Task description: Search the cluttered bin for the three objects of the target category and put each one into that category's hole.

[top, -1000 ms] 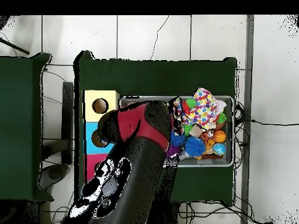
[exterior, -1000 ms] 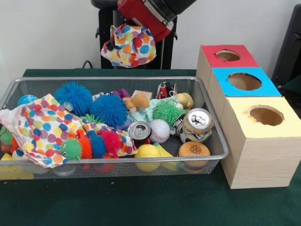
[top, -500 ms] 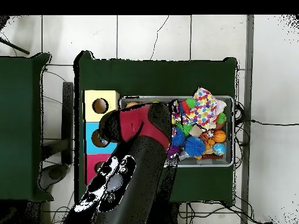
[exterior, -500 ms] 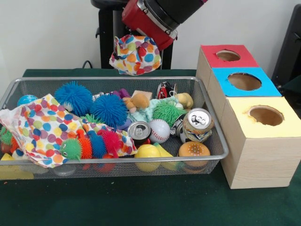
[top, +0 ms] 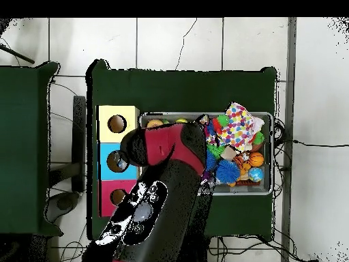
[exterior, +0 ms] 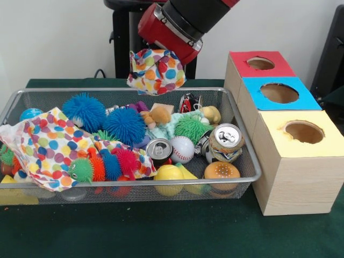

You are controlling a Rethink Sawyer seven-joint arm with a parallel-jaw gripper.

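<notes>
Lowered toward the bin – polka-dot cloth bundle (exterior: 156,70) aloft over cluttered bin (exterior: 244,144), claw grip unclear

Facing the pedestal from across the table, close; looking straight down from high; both sharing the wire-mesh bin (exterior: 242,140) (top: 274,153), boxes at 3 and 9 o'clock.

red-black arm (top: 163,184) over cluttered bin (top: 271,153), three boxes (top: 109,157)
</notes>
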